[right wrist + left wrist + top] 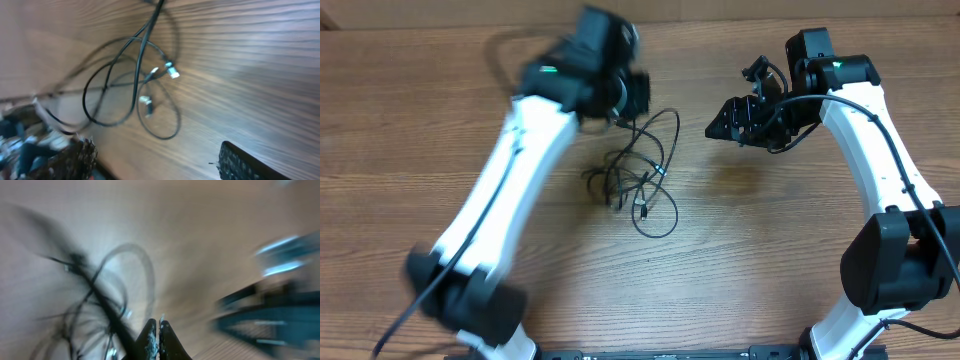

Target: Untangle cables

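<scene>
Several tangled cables (638,178) on the wooden table (440,100), left gripper (159,335) tight together, right gripper (722,124) wide apart.

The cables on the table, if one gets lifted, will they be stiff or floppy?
Likely floppy: the cables lie in loose overlapping loops, so a lifted strand should sag and drag others along. Probably light, being very thin. The plug ends may snag in loops.

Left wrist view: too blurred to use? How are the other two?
Left wrist: heavy motion smear, cables streaked, only the shut left gripper crisp. Overhead: left arm smeared, cables sharp. Right wrist: mild softness, silver plug tips glint.
</scene>
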`<state>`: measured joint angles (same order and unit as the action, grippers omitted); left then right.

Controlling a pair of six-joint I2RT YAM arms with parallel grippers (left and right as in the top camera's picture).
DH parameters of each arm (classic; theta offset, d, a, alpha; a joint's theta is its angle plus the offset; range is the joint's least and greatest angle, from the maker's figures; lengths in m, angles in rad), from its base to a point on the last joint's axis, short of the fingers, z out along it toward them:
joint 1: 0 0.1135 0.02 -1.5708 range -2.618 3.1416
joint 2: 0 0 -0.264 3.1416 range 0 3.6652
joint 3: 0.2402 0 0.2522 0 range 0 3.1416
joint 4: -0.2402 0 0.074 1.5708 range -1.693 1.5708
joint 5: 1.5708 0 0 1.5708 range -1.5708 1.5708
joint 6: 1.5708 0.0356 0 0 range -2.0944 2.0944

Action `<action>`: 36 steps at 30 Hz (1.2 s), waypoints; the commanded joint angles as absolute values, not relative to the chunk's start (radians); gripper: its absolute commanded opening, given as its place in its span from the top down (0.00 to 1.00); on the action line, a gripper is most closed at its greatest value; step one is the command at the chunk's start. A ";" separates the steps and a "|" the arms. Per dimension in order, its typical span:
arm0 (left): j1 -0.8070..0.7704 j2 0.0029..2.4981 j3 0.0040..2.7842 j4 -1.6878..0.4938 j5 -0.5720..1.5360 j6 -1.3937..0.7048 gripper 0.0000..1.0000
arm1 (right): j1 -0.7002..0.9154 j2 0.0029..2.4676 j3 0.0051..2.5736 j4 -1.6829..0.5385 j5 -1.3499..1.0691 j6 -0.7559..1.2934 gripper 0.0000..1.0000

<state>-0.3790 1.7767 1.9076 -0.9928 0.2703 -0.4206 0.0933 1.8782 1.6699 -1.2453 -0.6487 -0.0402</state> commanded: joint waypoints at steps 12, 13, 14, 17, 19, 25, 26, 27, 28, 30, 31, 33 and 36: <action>-0.378 1.535 2.033 -0.742 0.290 -0.717 0.96 | 0.167 1.613 1.820 -1.281 -0.836 -0.101 0.21; -0.378 1.535 2.033 -0.728 0.292 -0.735 0.96 | 0.179 1.608 1.820 -1.282 -0.835 -0.102 0.21; -0.378 1.535 2.033 -0.715 0.298 -0.746 0.96 | 0.193 1.608 1.820 -1.283 -0.833 -0.102 0.21; -0.378 1.535 2.033 -0.674 0.314 -0.769 0.96 | 0.245 1.620 1.816 -1.283 -0.822 -0.103 0.21; -0.378 1.534 2.034 -0.649 0.315 -0.775 0.96 | 0.286 1.629 1.806 -1.269 -0.799 -0.103 0.21; -0.370 1.533 2.070 -0.615 0.316 -0.825 0.96 | 0.379 1.650 1.778 -1.226 -0.698 -0.102 0.21; -0.368 1.533 2.077 -0.610 0.316 -0.834 0.96 | 0.387 1.654 1.777 -1.219 -0.684 -0.100 0.23; -0.367 1.533 2.088 -0.603 0.318 -0.839 0.96 | 0.397 1.661 1.777 -1.203 -0.646 -0.071 0.27; -0.366 1.532 2.104 -0.591 0.324 -0.839 0.96 | 0.411 1.676 1.776 -1.167 -0.564 0.028 0.30; -0.366 1.529 2.125 -0.584 0.326 -0.839 0.96 | 0.424 1.697 1.769 -1.118 -0.527 0.088 0.32; -0.366 1.528 2.137 -0.585 0.327 -0.839 0.96 | 0.432 1.707 1.766 -1.095 -0.528 0.098 0.33; -0.366 1.527 2.156 -0.587 0.334 -0.839 0.96 | 0.443 1.728 1.756 -1.042 -0.528 0.106 0.33; -0.364 1.526 2.178 -0.587 0.339 -0.839 0.96 | 0.458 1.763 1.744 -0.958 -0.527 0.153 0.34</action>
<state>-0.3721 1.5402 2.1319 -0.5968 0.3176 -0.8257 0.4370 1.7226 1.7660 -1.0039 -0.5659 0.0723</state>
